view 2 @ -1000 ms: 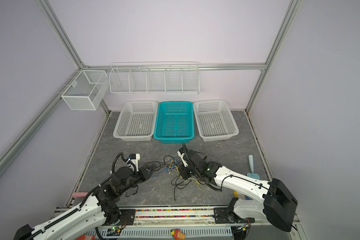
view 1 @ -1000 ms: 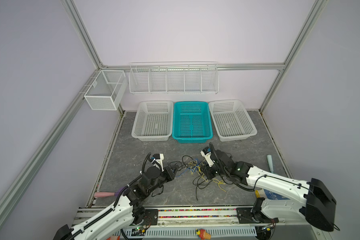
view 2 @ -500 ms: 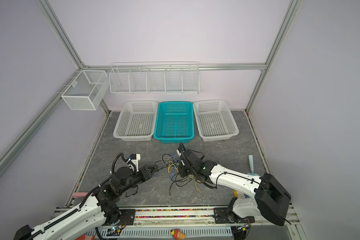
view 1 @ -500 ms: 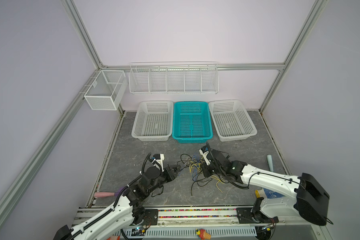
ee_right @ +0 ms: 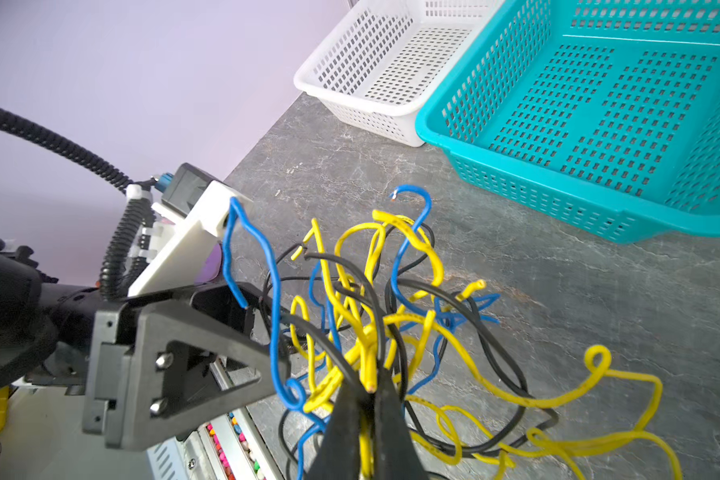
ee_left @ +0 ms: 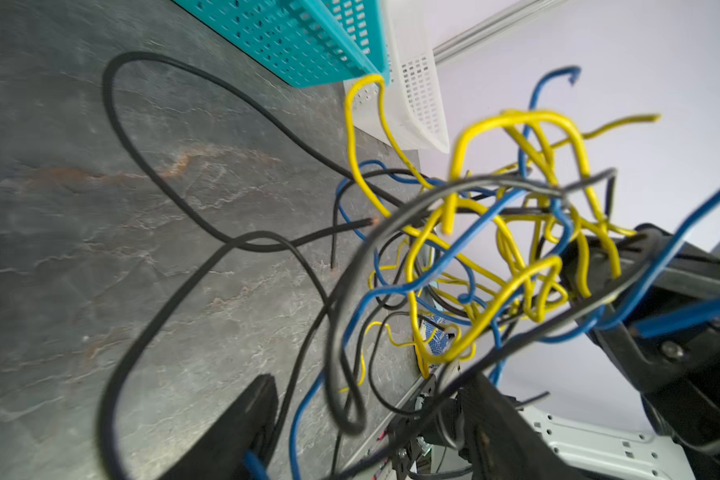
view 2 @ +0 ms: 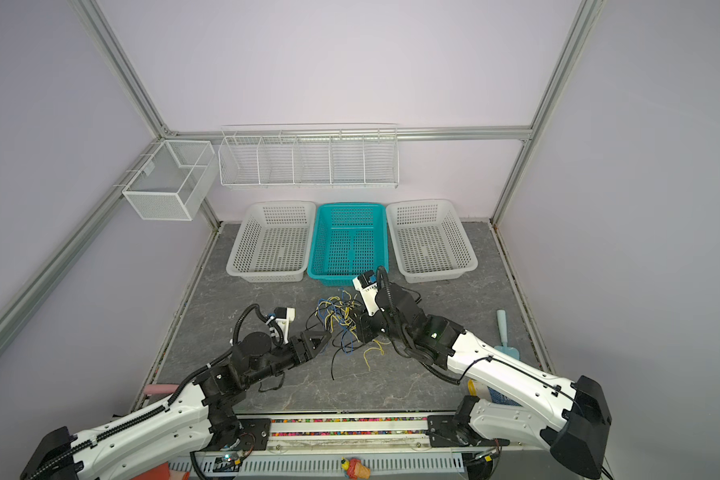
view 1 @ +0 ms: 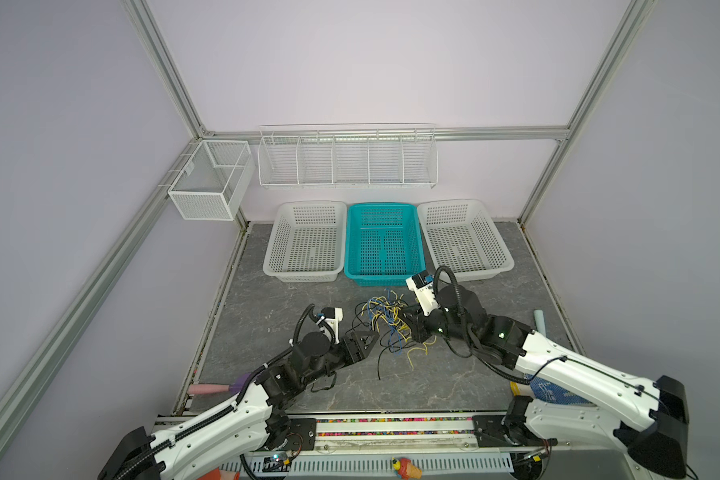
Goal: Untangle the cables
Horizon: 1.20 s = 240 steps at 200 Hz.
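Pale lilac walls (view 1: 371,62), aluminium frame posts (view 1: 168,68) at the corners, even diffuse light. Worktop (view 1: 267,299) is dark grey, stone-look. White wire rack (view 1: 346,166) on back wall, mesh box (view 1: 202,205) on left rail; teal basket (view 1: 381,206) between left white basket (view 1: 312,204) and right white basket (view 1: 449,202) beneath.

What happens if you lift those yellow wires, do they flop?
Probably springy, not floppy: the yellow wires hold their curls in the air. They would likely drag the tangle along, since blue wires and black wires loop through them.

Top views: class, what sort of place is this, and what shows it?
Probably a robotics lab work cell: plain walls in an aluminium frame, two bench-mounted arms, and sorting baskets behind a tangle of cables.
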Each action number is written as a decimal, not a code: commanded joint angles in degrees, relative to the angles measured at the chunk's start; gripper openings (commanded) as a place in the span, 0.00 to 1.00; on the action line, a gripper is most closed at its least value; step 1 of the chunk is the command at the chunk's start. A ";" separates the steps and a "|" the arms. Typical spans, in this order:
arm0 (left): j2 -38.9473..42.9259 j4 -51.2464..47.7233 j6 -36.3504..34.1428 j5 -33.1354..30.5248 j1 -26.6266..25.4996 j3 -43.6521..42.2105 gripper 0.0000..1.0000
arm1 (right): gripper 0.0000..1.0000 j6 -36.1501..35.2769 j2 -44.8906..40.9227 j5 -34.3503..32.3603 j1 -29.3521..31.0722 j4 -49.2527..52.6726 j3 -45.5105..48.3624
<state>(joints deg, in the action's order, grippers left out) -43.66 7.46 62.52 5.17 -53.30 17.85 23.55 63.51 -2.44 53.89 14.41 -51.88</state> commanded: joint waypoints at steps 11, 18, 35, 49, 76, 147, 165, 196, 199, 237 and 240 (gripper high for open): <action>-1.03 3.45 0.54 -1.48 -1.62 2.74 0.74 | 0.06 -0.24 1.06 -2.72 0.40 2.12 -1.38; -0.78 3.51 0.66 -1.57 -1.81 2.78 0.75 | 0.06 -0.26 1.37 -3.38 0.41 2.64 -1.29; 0.95 2.36 1.27 -2.44 -1.90 2.80 0.75 | 0.06 0.08 1.88 -6.55 0.34 4.16 -0.74; 4.08 0.10 1.76 -3.79 -1.99 2.98 0.76 | 0.06 0.56 1.81 -9.24 0.20 4.76 -0.01; 9.17 -7.08 1.42 -6.36 -2.01 4.63 0.79 | 0.06 1.90 1.88 -13.46 -0.78 6.25 1.02; 12.02 -28.27 0.06 -12.61 -1.99 11.07 0.81 | 0.06 5.61 0.15 -10.83 -9.62 7.46 5.73; 11.78 -32.51 -1.95 -14.73 -2.03 12.90 0.82 | 0.06 4.93 -0.22 -9.03 -9.89 7.02 6.23; 11.17 -31.90 -2.32 -14.47 -1.99 14.61 0.82 | 0.06 4.45 0.73 -5.33 -9.94 5.84 6.32; 11.00 -30.92 -2.32 -14.08 -1.99 14.42 0.82 | 0.06 4.37 0.81 -4.84 -9.92 5.59 6.28; 4.24 -15.86 0.84 -6.89 -2.12 10.73 0.80 | 0.06 3.75 0.57 4.59 -8.37 0.19 6.72; 3.53 -14.70 1.19 -6.44 -2.09 10.47 0.80 | 0.06 3.63 0.48 4.84 -7.87 -0.05 6.58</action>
<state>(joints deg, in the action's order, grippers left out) -35.77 -17.50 61.39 -5.69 -55.05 30.55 27.81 64.86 -4.14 44.45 20.05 -45.82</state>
